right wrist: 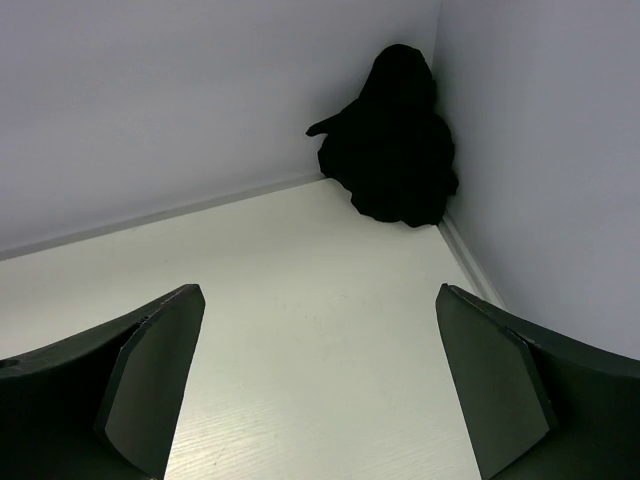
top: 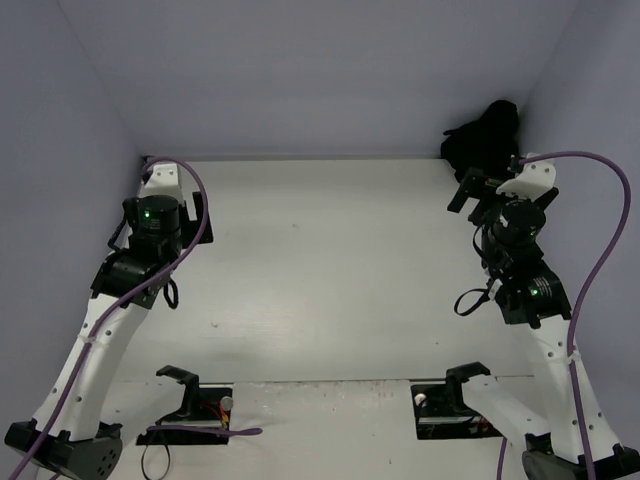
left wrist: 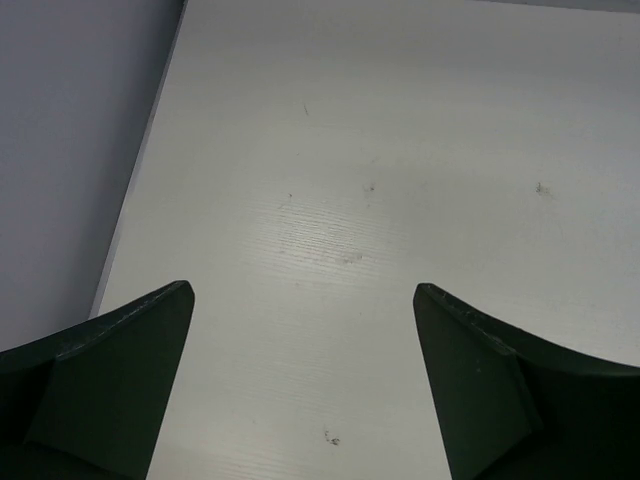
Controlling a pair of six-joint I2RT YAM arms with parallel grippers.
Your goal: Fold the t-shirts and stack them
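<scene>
The black t-shirt [top: 487, 138] is bunched in a heap in the table's far right corner, against both walls. It also shows in the right wrist view [right wrist: 395, 150], piled up the corner. My right gripper [top: 495, 176] is open and empty, a short way in front of the heap and pointing at it [right wrist: 320, 290]. My left gripper [top: 172, 188] is open and empty at the far left of the table, over bare tabletop [left wrist: 302, 290] and far from the shirt.
The white table [top: 330, 260] is closed in by pale walls at the left, back and right. Two black stands [top: 185, 395] [top: 455, 390] sit at the near edge between the arm bases. Purple cables hang off both arms.
</scene>
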